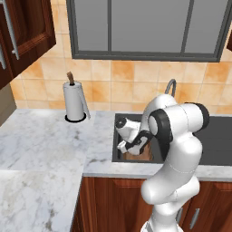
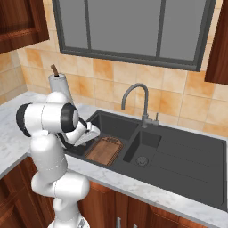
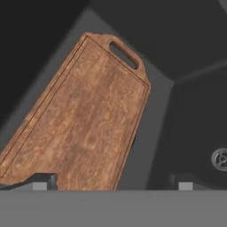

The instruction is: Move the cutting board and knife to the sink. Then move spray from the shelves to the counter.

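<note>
Your gripper (image 3: 113, 184) hangs low over the sink (image 2: 187, 147), fingers spread wide and holding nothing. The cutting board (image 3: 84, 124) lies flat in the left basin just beneath it, loop handle toward the far side, so the board step looks done. You cannot make out the knife here; judging by the task, it comes next, which calls for lifting clear of the basin and finding it. White-grey marble counter (image 1: 41, 145) runs left of the sink, with a paper towel roll (image 1: 74, 102) by the tan tiled wall, under a grey window.
</note>
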Available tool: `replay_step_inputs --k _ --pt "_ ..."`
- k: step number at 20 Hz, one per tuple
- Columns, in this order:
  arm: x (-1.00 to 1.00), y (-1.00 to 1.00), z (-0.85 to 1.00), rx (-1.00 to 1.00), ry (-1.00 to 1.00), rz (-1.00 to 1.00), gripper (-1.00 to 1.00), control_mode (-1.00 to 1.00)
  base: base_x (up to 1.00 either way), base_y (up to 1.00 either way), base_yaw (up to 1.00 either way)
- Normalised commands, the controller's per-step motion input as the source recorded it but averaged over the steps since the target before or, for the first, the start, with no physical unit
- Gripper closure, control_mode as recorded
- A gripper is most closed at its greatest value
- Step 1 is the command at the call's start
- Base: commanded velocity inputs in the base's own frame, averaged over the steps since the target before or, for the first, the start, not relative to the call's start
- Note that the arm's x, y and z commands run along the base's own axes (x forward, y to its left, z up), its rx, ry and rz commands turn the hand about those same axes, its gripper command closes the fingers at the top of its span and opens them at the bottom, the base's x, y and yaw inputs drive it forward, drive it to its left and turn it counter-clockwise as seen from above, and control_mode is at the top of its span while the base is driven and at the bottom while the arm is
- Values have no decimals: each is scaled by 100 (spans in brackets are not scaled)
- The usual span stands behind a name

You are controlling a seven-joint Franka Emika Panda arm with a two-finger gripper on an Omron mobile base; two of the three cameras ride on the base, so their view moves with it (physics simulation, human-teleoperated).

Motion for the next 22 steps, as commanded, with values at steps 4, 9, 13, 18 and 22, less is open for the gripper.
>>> replay_step_inputs --k 4,9,13,18,22 --pt "-5 0 27 20 0 0 -100 -100 0 0 0" --pt "-8 0 23 22 0 0 -100 -100 0 0 0" --pt "-12 0 27 22 0 0 -100 -100 0 0 0" --pt "-10 0 31 20 0 0 -100 -100 0 0 0" --pt "-21 0 37 12 0 0 -100 -100 0 0 0"
